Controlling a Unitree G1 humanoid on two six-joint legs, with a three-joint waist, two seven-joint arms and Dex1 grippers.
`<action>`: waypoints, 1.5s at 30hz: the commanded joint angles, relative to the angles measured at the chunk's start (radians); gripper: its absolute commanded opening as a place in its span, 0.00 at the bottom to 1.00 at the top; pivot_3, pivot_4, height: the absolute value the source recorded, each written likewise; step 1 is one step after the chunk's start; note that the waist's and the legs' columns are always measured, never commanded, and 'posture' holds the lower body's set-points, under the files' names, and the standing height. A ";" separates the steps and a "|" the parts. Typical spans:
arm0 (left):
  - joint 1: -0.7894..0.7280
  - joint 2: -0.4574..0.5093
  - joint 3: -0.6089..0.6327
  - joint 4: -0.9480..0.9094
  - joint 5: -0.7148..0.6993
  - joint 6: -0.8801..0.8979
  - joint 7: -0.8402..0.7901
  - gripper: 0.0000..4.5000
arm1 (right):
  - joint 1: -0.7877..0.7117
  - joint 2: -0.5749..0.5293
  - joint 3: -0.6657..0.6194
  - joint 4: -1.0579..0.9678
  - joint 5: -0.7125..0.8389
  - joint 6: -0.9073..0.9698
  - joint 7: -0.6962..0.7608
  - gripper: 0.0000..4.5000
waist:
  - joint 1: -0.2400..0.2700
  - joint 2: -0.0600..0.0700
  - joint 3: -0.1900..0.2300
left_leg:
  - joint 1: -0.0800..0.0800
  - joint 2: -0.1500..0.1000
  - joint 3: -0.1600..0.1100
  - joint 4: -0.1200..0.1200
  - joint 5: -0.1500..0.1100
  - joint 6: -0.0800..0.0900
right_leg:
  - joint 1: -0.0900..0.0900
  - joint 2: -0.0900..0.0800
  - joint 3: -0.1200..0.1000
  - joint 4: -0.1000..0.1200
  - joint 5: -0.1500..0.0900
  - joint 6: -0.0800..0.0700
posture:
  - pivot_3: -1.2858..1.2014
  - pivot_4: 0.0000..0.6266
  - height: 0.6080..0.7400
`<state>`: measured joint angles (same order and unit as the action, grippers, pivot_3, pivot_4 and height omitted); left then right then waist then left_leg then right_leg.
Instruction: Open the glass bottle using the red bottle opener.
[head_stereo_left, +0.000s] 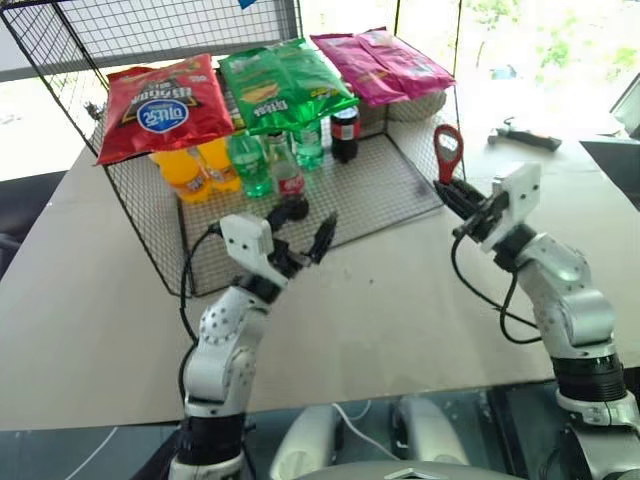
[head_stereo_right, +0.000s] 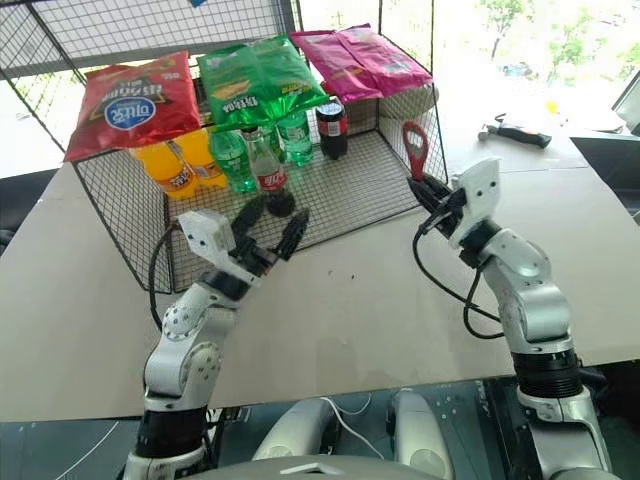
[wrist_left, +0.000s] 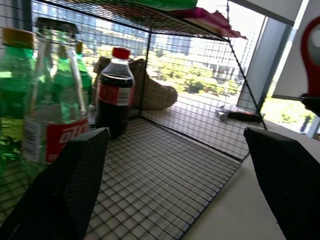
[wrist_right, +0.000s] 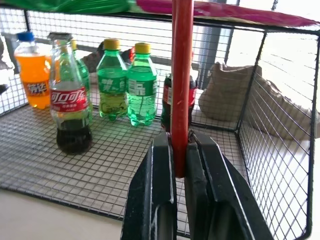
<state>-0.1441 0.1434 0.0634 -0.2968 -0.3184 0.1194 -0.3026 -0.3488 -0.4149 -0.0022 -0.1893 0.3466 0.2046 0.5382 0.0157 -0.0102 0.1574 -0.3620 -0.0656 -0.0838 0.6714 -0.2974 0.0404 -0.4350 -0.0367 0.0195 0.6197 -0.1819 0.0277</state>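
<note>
- Because your left gripper (head_stereo_left: 305, 228) has its fingers wide open and empty, the glass bottle (head_stereo_left: 288, 176) on the wire shelf (head_stereo_left: 380, 190) just ahead can tip.
- While your right gripper (head_stereo_left: 458, 198) pinches the red bottle opener (head_stereo_left: 447, 152) low, it may slip.

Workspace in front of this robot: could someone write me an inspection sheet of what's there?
Surface: pale table; wire rack on it.
Job's things: glass bottle upright in rack, capped; red bottle opener clamped upright in right hand.
Clutter: orange bottles, green bottles, dark bottle in rack; red, green, pink snack bags on top; tool on table.
Hands: left hand open, empty, near glass bottle.
Cables: black, looping from each wrist.
Surroundings: bright windows, greenery.
</note>
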 joint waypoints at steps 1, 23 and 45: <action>-0.053 0.005 0.043 0.065 0.063 -0.054 0.064 0.99 | 0.002 -0.016 0.009 -0.011 -0.064 -0.069 0.012 0.00 | -0.001 0.000 0.000 | 0.000 0.000 0.000 0.000 0.000 0.000 | 0.000 0.000 0.000 0.000 0.000 0.000 | 0.52 0.24 0.96; -0.452 0.112 0.060 0.660 0.168 -0.202 0.022 0.99 | 0.087 0.052 0.127 -0.111 -0.273 -0.162 -0.049 0.00 | -0.002 0.000 0.000 | -0.002 -0.001 0.000 0.000 0.000 -0.001 | -0.004 0.000 -0.003 0.003 0.000 0.000 | 0.52 0.24 0.96; -0.364 0.100 0.017 0.447 0.005 -0.131 -0.258 0.59 | 0.082 0.068 0.096 -0.086 -0.287 -0.200 -0.070 0.00 | -0.003 0.000 0.000 | -0.003 -0.001 0.000 0.000 0.000 0.000 | -0.005 0.000 -0.002 0.004 0.000 0.000 | 0.52 0.24 0.96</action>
<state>-0.5032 0.2413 0.0928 0.2759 -0.2636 -0.0265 -0.5203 -0.2547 -0.3471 0.1316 -0.2560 0.0570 0.0362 0.4856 0.0125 -0.0106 0.1572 -0.3653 -0.0664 -0.0834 0.6716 -0.2972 0.0399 -0.4405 -0.0368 0.0180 0.6237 -0.1817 0.0277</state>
